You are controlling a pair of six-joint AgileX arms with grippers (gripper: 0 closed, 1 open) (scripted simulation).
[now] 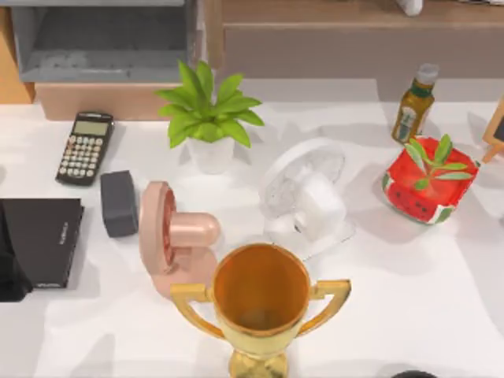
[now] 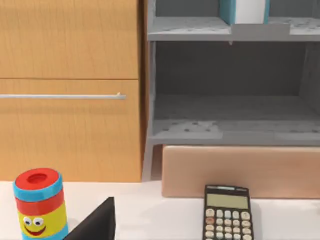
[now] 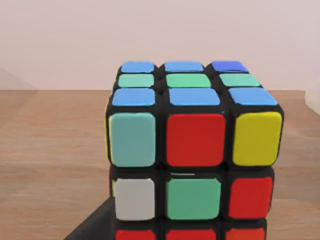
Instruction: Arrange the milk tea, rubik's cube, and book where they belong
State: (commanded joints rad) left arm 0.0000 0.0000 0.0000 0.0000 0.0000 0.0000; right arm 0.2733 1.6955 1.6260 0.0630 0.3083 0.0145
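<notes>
Rubik's cube: the rubik's cube (image 3: 192, 145) sits square and upright on a brown wooden surface in the right wrist view, one face toward the camera; being a cube, it has no long axis.
Right gripper: close behind the cube; whether it grips or has let go, I cannot tell.
Book: the book (image 2: 245, 11) stands upright on the grey shelf (image 2: 190, 29), long axis vertical, white pages facing out — likely shelved where it belongs.
Milk tea: the cup (image 2: 40, 202) stands at the table's far left, apparently not yet placed.
Left gripper: faces the shelf above the calculator (image 1: 85, 146); its grip cannot be told.
</notes>
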